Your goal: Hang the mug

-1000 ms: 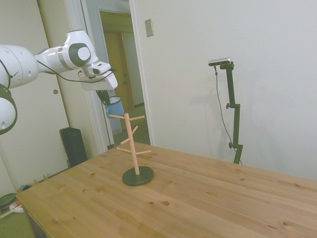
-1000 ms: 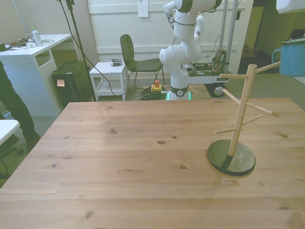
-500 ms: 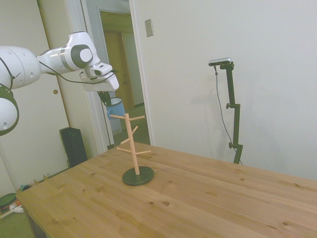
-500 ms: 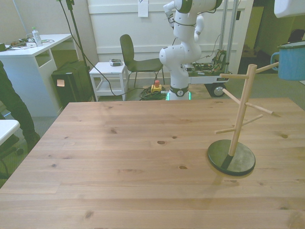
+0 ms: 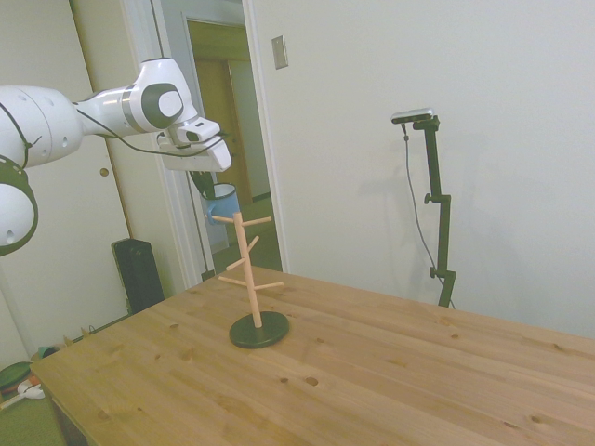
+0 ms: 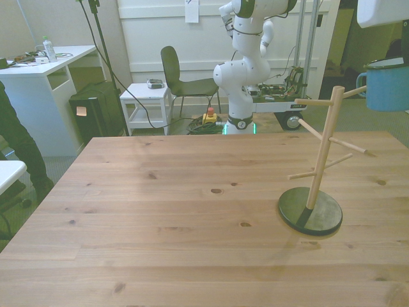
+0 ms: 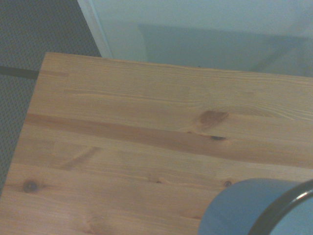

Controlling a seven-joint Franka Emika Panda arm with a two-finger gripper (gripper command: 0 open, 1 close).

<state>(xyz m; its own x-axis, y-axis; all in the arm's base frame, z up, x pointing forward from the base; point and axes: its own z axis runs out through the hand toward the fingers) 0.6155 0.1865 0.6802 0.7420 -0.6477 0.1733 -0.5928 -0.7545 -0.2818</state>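
Claw [image 5: 206,186] holds enamel-look blue mug [image 6: 387,84] w/ dark rim.

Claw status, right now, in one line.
Claw: shut on the mug, carried in the air beside the peg stand's top peg.

One mug [image 6: 388,85], one peg stand [image 6: 319,167], one chair [image 6: 182,80].

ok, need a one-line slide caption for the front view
Gripper carries the light-blue mug in the air beside the wooden peg stand, handle near the top peg's tip, not yet hung.
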